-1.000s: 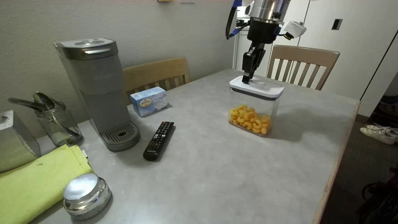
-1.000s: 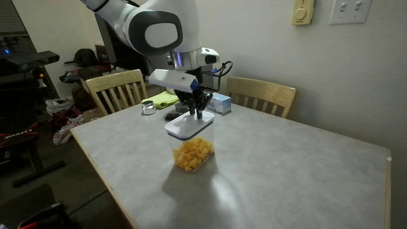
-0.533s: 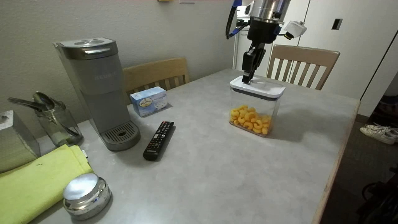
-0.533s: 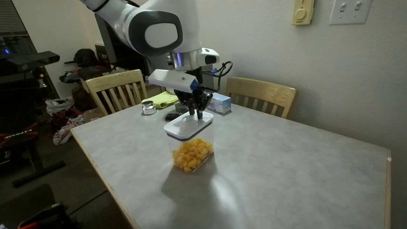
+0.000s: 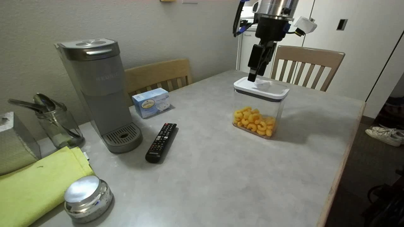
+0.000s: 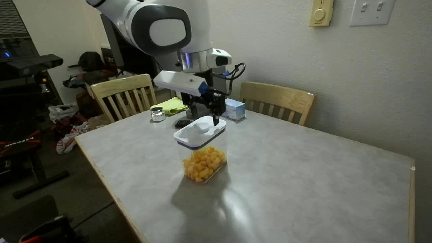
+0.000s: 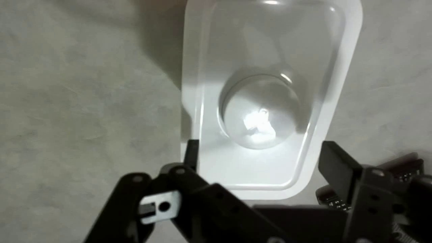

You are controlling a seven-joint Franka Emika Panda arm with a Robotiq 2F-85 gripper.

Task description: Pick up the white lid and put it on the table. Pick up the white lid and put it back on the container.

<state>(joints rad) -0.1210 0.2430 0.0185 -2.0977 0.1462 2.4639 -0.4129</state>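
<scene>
The white lid (image 5: 274, 90) lies flat on top of the clear container (image 5: 278, 110), a dark seal strip showing beneath it. Through the container's walls orange-yellow snack pieces are visible, and it stands upright on the grey table (image 5: 221, 176). In the wrist view a round knob (image 7: 260, 101) rises from the lid's middle. My gripper (image 7: 260, 147) is open, its fingers spread to either side of the lid's near end and away from the knob. One fingertip (image 6: 216, 121) hangs just over the lid's near end; whether it touches is unclear. Nothing is held.
A black remote (image 5: 161, 142) lies on the table between the container and a grey coffee maker (image 5: 98, 82). Also there are a blue-white box (image 5: 151, 102), a silver tin (image 5: 88, 198), a yellow cloth (image 5: 44, 186) and a glass jar (image 5: 60, 129) with cutlery.
The jaws have spread apart. My gripper has risen slightly and shifted. The container with its lid moved a trifle earlier, then stayed put.
</scene>
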